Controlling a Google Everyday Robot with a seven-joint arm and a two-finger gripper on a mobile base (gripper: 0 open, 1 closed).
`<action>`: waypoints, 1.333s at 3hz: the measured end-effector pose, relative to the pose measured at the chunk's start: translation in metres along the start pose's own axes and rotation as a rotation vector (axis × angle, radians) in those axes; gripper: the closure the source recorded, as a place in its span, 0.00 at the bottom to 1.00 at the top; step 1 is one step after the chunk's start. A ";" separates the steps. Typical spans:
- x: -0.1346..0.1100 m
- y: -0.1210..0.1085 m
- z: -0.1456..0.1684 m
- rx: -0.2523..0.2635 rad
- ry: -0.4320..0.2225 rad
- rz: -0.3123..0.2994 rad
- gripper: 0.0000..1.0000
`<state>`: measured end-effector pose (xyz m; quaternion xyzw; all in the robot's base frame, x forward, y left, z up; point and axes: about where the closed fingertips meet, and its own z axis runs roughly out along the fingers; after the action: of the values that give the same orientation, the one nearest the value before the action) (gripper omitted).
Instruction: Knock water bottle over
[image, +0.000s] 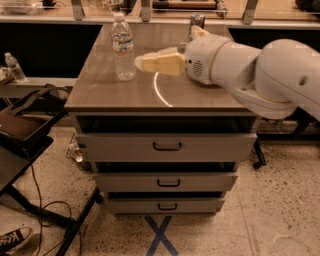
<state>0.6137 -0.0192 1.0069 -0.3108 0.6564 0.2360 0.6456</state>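
The water bottle (123, 47) stands upright on the left part of the cabinet top (100, 95); it is clear and ribbed, with a white cap and a pale label band. My gripper (140, 63) reaches in from the right on the big white arm (250, 70). Its tan fingers (162, 63) are open, empty, and point left. Their tips sit just right of the bottle's lower half, very close to it; I cannot tell if they touch. The arm hides the bowl.
A slim shiny can (196, 22) stands at the back of the top, behind the arm. A white ring mark (158, 91) lies on the top. Three drawers (167, 146) are below. A smaller bottle (14, 67), a dark bag (30, 112) and cables are at the left.
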 end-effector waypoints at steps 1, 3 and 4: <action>0.004 0.005 0.052 -0.022 -0.043 0.032 0.00; 0.018 0.001 0.120 -0.047 -0.051 -0.008 0.00; 0.032 -0.014 0.146 -0.057 -0.029 -0.037 0.00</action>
<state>0.7269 0.0721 0.9679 -0.3376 0.6344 0.2471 0.6500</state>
